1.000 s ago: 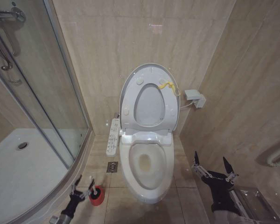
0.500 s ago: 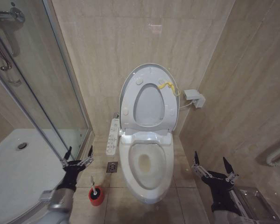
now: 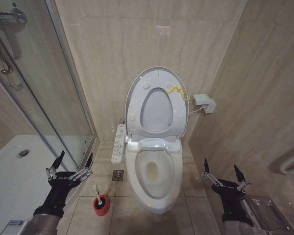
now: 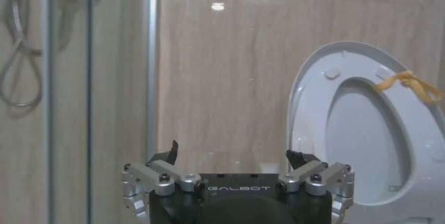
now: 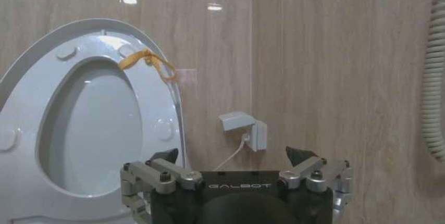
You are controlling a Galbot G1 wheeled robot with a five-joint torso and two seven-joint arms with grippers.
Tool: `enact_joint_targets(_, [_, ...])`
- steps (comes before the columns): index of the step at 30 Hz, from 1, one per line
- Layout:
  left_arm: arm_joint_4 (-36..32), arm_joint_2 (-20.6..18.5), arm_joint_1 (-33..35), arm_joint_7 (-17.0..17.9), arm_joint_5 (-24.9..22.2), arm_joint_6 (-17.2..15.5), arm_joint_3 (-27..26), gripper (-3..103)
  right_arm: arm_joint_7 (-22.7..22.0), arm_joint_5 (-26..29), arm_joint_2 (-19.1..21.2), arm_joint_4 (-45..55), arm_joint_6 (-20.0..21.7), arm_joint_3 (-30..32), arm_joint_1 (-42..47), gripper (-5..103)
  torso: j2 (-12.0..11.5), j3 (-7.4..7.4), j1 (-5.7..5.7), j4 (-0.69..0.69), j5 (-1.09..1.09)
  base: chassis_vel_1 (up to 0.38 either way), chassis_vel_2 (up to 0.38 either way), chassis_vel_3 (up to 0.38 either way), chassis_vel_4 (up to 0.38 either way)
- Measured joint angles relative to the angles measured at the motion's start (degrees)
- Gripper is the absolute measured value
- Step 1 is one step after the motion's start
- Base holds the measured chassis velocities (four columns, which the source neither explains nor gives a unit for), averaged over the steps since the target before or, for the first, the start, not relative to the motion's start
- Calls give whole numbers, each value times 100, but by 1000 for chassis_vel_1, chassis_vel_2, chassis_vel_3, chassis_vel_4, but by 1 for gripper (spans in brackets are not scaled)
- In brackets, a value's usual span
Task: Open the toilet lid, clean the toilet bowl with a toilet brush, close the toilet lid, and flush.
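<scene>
The toilet lid (image 3: 156, 111) stands raised against the back wall together with the seat ring, a yellow tag (image 3: 175, 90) hanging on it. Below it the toilet bowl (image 3: 154, 193) is uncovered, with its control panel (image 3: 118, 143) along the left side. The toilet brush (image 3: 97, 190) stands in its red holder (image 3: 101, 205) on the floor left of the bowl. My left gripper (image 3: 74, 159) hovers open above and left of the brush, holding nothing. My right gripper (image 3: 220, 166) waits open, right of the bowl. The wrist views show the lid (image 4: 361, 140) (image 5: 83, 130) beyond the open left gripper (image 4: 233, 153) and right gripper (image 5: 233, 156).
A glass shower enclosure (image 3: 44, 98) with a white tray fills the left side, close to my left arm. A floor drain (image 3: 117, 175) lies between brush and bowl. A wall socket box (image 3: 204, 103) and a ribbed hose (image 3: 291, 164) sit on the right wall.
My left gripper has risen from beside the brush holder and moved up and to the left, open and empty. The brush stays in its holder. The right arm has not moved.
</scene>
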State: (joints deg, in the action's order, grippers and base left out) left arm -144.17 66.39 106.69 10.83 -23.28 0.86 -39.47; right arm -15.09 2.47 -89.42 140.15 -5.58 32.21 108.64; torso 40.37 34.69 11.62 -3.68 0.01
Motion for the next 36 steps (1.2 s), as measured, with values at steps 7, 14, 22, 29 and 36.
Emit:
enact_joint_targets(7, [21, 388, 218, 42, 109, 40, -32, 100, -1, 0, 0, 0, 0, 0, 0, 100, 0, 0, 0, 2, 0, 0, 0, 0, 0])
enact_joint_targets(14, [56, 399, 211, 36, 117, 59, -26, 100, -1, 0, 0, 0, 0, 0, 0, 100, 0, 0, 1, 1, 0, 0, 0, 0, 0])
enact_joint_targets(22, [71, 395, 201, 31, 117, 69, -22, 100, -1, 0, 0, 0, 0, 0, 0, 100, 0, 0, 1, 1, 0, 0, 0, 0, 0])
enact_joint_targets(29, [80, 392, 195, 27, 117, 75, -18, 100, -1, 0, 0, 0, 0, 0, 0, 100, 0, 0, 1, 1, -1, 0, 0, 0, 0])
enact_joint_targets(36, [84, 390, 192, 25, 116, 78, -16, 100, 73, 189, 167, -30, 132, 158, -102, 100, 0, 0, 1, 0, -1, 0, 0, 0, 0])
